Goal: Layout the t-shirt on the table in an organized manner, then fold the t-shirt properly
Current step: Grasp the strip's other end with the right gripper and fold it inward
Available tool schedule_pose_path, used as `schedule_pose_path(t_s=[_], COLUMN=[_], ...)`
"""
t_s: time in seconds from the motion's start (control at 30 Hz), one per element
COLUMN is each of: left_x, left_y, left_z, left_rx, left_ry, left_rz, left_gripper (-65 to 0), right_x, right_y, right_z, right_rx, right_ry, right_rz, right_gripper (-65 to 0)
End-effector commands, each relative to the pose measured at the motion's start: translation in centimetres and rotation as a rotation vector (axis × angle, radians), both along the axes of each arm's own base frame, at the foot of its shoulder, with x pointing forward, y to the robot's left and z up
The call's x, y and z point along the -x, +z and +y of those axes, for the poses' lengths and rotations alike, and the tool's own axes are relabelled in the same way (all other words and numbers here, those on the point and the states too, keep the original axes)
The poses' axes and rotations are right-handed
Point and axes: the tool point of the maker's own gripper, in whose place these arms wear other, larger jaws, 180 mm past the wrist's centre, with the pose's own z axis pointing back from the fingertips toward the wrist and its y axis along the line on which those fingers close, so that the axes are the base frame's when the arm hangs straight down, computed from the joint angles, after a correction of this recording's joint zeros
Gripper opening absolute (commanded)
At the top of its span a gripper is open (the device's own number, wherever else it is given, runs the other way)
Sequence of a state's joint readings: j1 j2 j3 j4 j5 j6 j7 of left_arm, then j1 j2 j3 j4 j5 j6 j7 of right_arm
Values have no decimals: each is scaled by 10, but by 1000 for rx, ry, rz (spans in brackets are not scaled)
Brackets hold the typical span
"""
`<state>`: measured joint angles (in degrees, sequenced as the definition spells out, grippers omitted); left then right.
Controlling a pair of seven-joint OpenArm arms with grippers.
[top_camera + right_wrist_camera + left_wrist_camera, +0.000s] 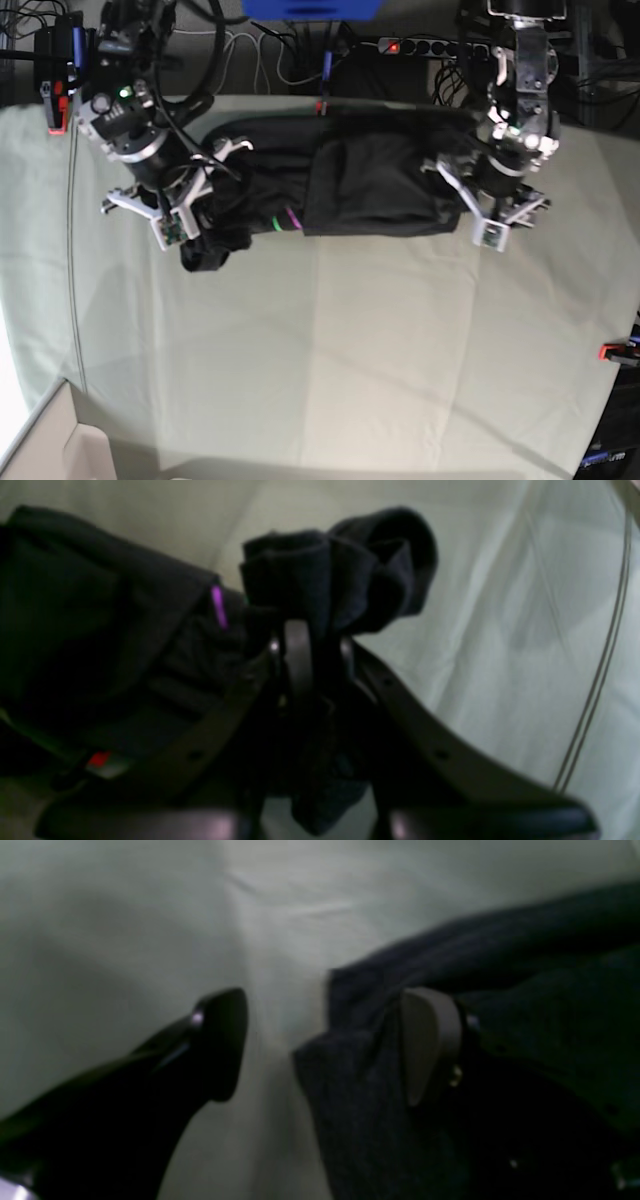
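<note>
The t-shirt (345,575) is pinched by the right gripper (320,645); the left gripper (325,1045) is spread wide astride its edge, upper right of base view, and should be closed before stretching.

left gripper (327,1045) jaws wide; t-shirt (525,990) edge prob. against one finger, on table (125,915).

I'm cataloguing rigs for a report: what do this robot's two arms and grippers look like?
Both arms are black and grey with silvery-white brackets at the wrists and a small green light on each. The left gripper has dark, smooth, tapered fingers; one pad looks grey-brown. The right gripper has slim black fingers with small holes. Black cables loop above the right arm.
</note>
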<state>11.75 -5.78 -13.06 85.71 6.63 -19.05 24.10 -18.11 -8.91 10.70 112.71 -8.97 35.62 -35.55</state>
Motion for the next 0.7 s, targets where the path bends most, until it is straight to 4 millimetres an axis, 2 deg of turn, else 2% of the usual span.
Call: schedule_pose_path(t_s=[0.0,0.03,0.23,0.33,0.43,0.53,0.67], left_x=[-7,-5,-4,-6,-9,-12,-12], left_y=[14,15,16,24,30,35,48], left_z=[9,15,19,18,10,-11,-26], left_rx=[-7,-10,-18,-20,-16,-3,1], left_ry=[23,39,44,41,22,-32,-72], left_rz=[-50,-52,-54,-76,-92,-106,-140], left_gripper=[-201,-201,-201,-201,-201,-201,-201], right_x=[-5,-4,-10,-10,-10,-10,-10], right_y=[10,10,13,15,17,17,20], right_z=[5,5,13,27,41,46,54], right_rx=[-29,-33,-58,-82,-99,-105,-115], right_ry=[-8,-20,-84,-85,-58,-46,-25], right_rz=[-47,-46,-55,-59,-62,-62,-68], right_gripper=[-650,-650,-650,-650,-650,-650,-650])
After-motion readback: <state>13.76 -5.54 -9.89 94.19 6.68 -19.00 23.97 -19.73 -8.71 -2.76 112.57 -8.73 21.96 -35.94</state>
